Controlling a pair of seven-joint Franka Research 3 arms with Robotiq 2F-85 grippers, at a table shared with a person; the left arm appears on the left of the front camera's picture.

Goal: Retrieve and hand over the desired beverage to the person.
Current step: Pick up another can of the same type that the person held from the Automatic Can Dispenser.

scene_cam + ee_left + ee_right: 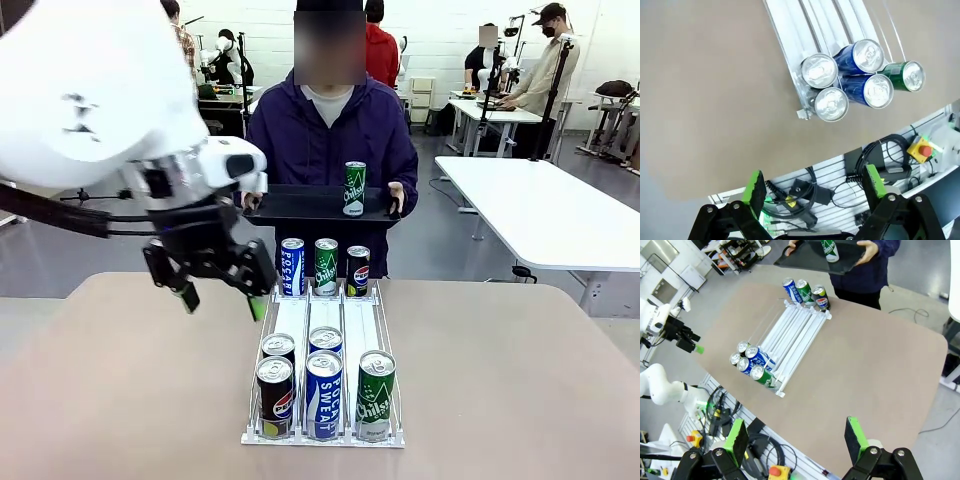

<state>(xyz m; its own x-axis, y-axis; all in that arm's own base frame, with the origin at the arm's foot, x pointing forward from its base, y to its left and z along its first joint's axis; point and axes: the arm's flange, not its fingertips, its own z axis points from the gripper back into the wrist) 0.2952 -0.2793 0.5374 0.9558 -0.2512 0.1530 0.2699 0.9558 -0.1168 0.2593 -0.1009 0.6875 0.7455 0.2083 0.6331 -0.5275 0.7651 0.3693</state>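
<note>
Lab room, white work tables and other stations at the back. Up front, a tan table (110, 400) shared by the robot and a person (300, 130).

Person, in a dark purple hooded jacket, stands at the far edge. Holds a black tray (300, 206) level in front of the body, a hand at each end. On the tray, toward the robot's right: one green Chilsung can (354, 188), upright, just beside the hand at that end.

Middle of the table: white three-lane can rack (358, 318), running from the robot's side toward the person.
- Near end, front row, all upright: near Pepsi can (275, 395), near Pocari Sweat can (323, 392), near Chilsung can (376, 395).
- Two more cans directly behind the Pepsi and the Pocari Sweat; mostly silver tops showing, brands hard to tell.
- Far end, side by side: far Pocari Sweat can (292, 266), far Chilsung can (326, 266), far Pepsi can (357, 270).
- Lanes bare between the two groups.

Left gripper (222, 300): hangs in the air to the left of the rack, clear of the tabletop, fingers angled down. Jaws spread wide, green pads well apart, nothing between them. Its wrist camera looks down on the near-end can tops.

Right gripper (796, 439): high over the robot's side, whole tabletop below it. Jaws released wide, empty
</note>
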